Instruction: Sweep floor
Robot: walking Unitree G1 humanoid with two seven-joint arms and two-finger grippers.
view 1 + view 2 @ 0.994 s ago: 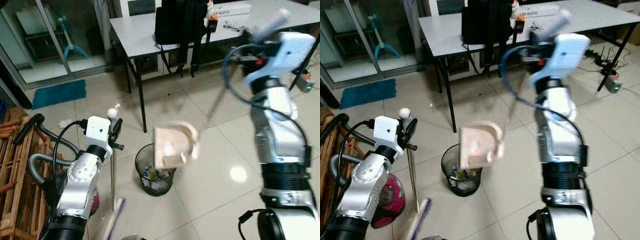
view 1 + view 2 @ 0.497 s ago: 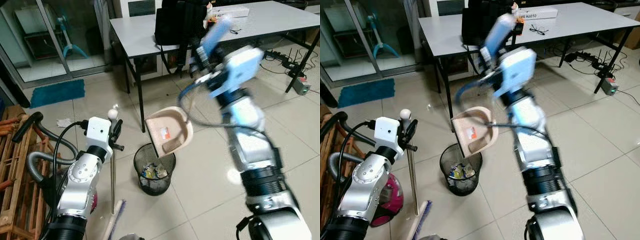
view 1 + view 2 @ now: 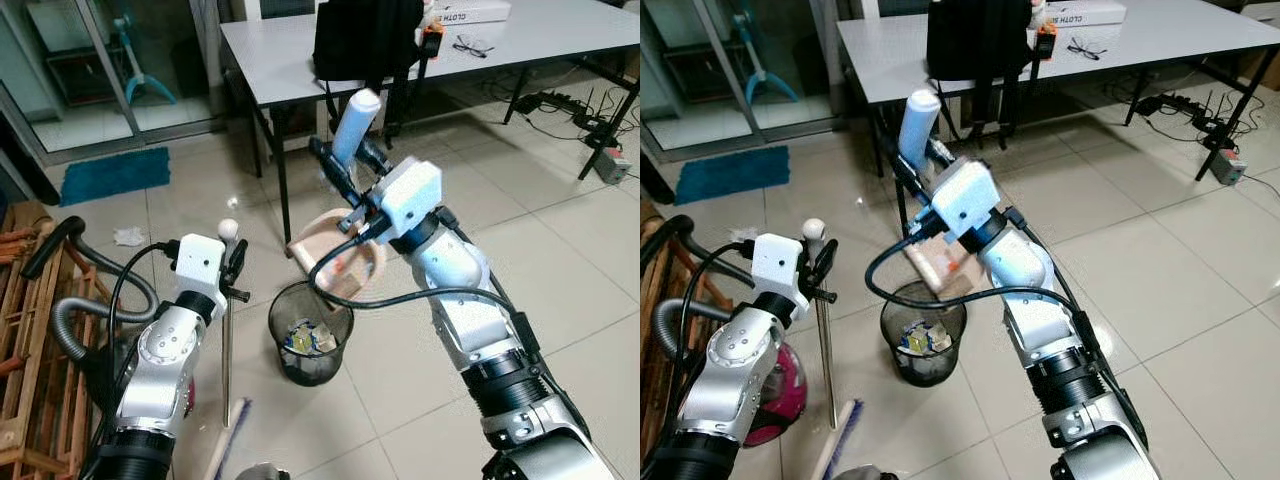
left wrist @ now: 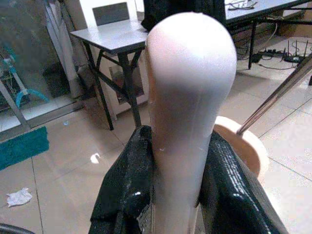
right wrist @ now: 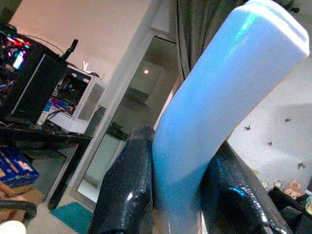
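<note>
Our right arm bends sharply at the elbow and reaches across toward our left side, its white wrist housing raised at mid-height. The right pincer points up and away from us, its black fingers clamped on either side of a pale blue handle. Our left arm rises from low at our left side, forearm upright. The left pincer points forward, about level, its fingers pressed against a cream handle that protrudes above them.
</note>
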